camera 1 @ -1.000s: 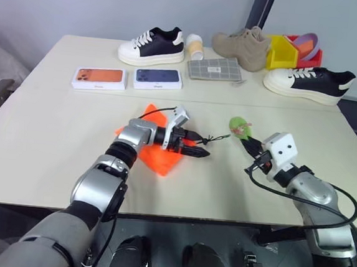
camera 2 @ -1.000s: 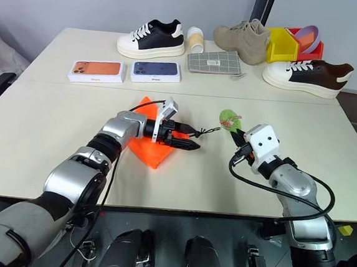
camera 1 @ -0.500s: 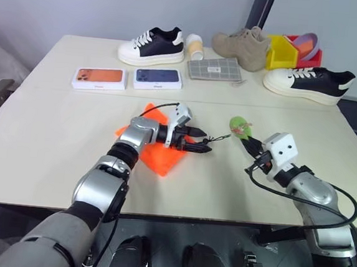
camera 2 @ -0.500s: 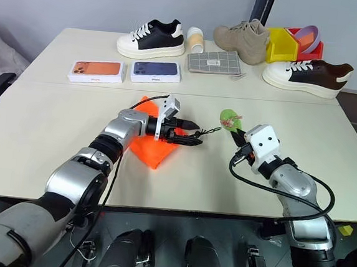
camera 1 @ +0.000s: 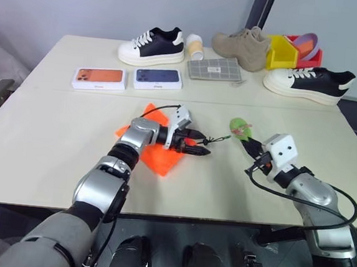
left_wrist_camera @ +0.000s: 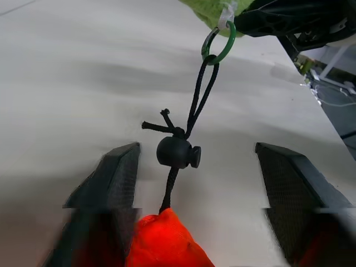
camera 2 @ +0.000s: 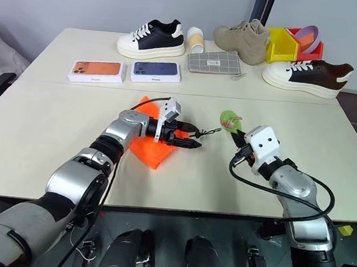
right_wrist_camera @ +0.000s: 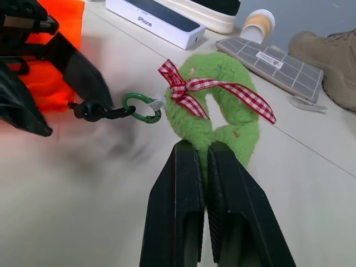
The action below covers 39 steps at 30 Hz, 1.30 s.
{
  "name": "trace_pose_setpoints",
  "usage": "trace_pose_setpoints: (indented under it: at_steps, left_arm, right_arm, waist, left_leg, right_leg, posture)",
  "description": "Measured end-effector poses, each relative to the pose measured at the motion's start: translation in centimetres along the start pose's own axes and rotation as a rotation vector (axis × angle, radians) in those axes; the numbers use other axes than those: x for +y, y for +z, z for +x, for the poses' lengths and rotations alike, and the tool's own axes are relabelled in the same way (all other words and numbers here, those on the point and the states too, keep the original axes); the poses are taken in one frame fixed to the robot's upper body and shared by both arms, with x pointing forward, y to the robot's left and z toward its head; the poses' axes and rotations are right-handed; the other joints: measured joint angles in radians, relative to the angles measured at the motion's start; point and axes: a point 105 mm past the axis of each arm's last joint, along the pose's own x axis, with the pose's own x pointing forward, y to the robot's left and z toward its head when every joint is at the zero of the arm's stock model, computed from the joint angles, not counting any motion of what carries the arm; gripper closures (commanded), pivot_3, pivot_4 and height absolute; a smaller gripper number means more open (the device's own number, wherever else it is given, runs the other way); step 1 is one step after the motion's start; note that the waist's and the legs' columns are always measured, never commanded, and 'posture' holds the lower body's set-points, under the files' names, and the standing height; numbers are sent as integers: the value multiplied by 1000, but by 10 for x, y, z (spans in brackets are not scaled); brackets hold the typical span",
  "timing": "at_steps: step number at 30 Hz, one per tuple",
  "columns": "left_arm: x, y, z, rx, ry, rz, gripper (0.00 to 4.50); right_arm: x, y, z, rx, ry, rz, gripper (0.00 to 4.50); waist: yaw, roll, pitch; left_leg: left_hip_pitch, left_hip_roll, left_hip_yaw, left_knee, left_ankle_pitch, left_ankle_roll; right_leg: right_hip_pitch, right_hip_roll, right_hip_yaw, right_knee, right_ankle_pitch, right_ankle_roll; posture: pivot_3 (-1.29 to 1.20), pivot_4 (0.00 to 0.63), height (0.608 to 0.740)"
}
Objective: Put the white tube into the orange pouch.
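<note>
The orange pouch (camera 1: 155,157) lies crumpled at mid-table, its black cord (left_wrist_camera: 196,100) running through a round toggle (left_wrist_camera: 177,152) to a green ring (left_wrist_camera: 218,53) on a fuzzy green tag (right_wrist_camera: 222,105) with a red checked bow. My left gripper (camera 1: 202,150) points right over the pouch's mouth. Its fingers (left_wrist_camera: 114,183) stand apart on either side of the pouch's tip and the toggle, so it is open. My right gripper (right_wrist_camera: 202,146) is shut on the green tag's lower edge and holds it well above the table. The white tube is out of view.
Along the table's back stand two phone boxes (camera 1: 98,77), black-and-white sneakers (camera 1: 152,45), a cream cup (camera 1: 194,46), a grey checked wallet (camera 1: 214,68), a tan shoe (camera 1: 242,48) and yellow and red bins (camera 1: 292,51). Bare tabletop lies in front of the pouch.
My left gripper's fingers have drawn closer together around the pouch's mouth, and the hand has rolled slightly. The right gripper and the tag have stayed still.
</note>
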Motion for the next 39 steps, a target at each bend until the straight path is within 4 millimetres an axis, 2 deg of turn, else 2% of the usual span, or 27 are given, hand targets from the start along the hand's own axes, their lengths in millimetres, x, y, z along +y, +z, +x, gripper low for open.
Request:
trace_pose_setpoints:
  at_steps: [3,17,22,26,34,35,36,37,39]
  left_arm:
    - [0,-1,0,1,-2,-5,4262]
    - [2,-4,-5,9,16,-5,4304]
    - [2,-12,-19,58,18,72,4304]
    - [-1,-27,-40,146,10,127,4304]
    - [-8,-32,-63,218,-1,210,4304]
    - [-9,-32,-64,218,-4,202,3804]
    - [-10,-32,-65,218,-6,187,3278]
    - [-10,-32,-66,216,-10,174,2970]
    - [-13,-31,-67,199,-15,150,1946]
  right_arm:
    - [0,0,0,2,0,1,4500]
    - [-2,2,1,1,-6,-10,4500]
    - [-16,-3,4,37,-83,-43,4500]
    - [-32,-12,4,80,-161,-57,4500]
    - [-33,-13,7,85,-161,-64,4500]
    - [-32,-13,7,85,-148,-56,4500]
    - [-29,-13,7,86,-129,-40,4156]
    - [-26,-13,7,87,-111,-23,3789]
    - [-19,-11,6,82,-68,7,3022]
  waist:
    - [0,0,0]
    - [-1,0,0]
    - [-3,0,0]
    - [-5,0,0]
    - [-6,1,-1]
    - [-5,1,-1]
    - [-5,1,-1]
    - [-5,1,-1]
    - [-5,1,-1]
  left_leg:
    - [0,0,0,0,0,0]
    - [0,0,0,1,0,0]
    - [2,0,0,1,0,0]
    - [2,1,0,0,0,0]
    - [4,1,0,0,0,0]
    - [4,1,0,0,0,0]
    - [4,1,0,0,0,0]
    - [4,1,0,0,0,0]
    - [4,1,0,0,0,0]
  right_leg:
    - [0,0,0,0,0,0]
    - [0,0,0,1,0,0]
    - [1,0,0,2,0,0]
    - [1,0,0,3,0,0]
    - [1,0,1,4,0,0]
    - [1,0,1,4,0,0]
    - [1,0,1,5,0,0]
    - [1,0,1,5,0,0]
    - [1,0,1,5,0,0]
  posture:
    - [0,150,740]
    - [0,150,740]
    - [0,150,740]
    - [0,150,740]
    - [0,150,740]
    - [0,150,740]
    - [0,150,740]
    - [0,150,740]
    - [0,150,740]
